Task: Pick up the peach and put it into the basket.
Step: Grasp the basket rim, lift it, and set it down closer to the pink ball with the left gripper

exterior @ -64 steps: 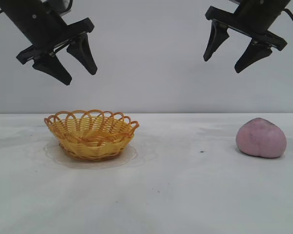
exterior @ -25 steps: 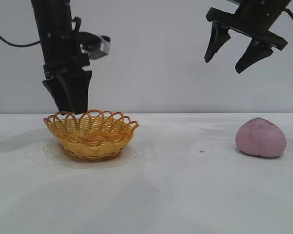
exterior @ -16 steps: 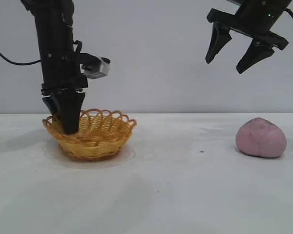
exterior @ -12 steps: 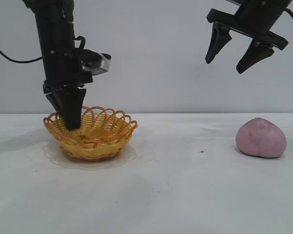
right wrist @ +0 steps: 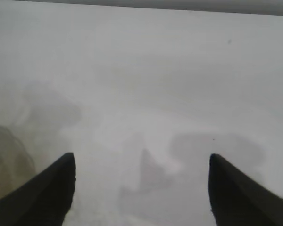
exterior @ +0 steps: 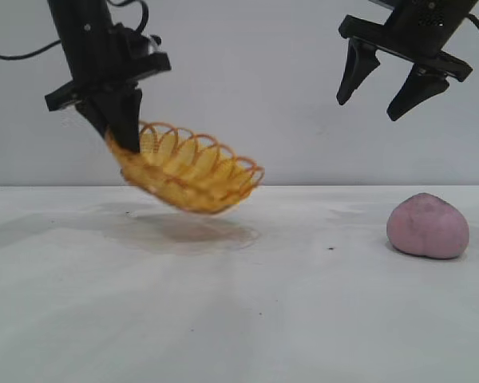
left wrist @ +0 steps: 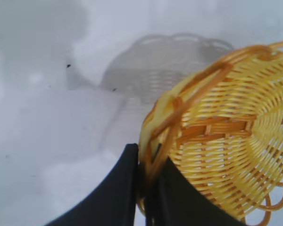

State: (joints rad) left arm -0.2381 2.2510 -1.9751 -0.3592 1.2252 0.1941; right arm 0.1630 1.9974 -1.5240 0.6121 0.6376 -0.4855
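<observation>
A plain pale wall backs the white tabletop (exterior: 239, 319). At the upper left of the exterior view, our left gripper (exterior: 124, 132) has its jaws pinching the rim of the basket (exterior: 191, 171), which a moment ago sat flat and now hangs tilted, clear of the surface. The peach (exterior: 428, 227) rests untouched at the lower right, and our right gripper (exterior: 383, 88) hangs above it with jaws spread. We judge the basket is being carried toward the peach.
</observation>
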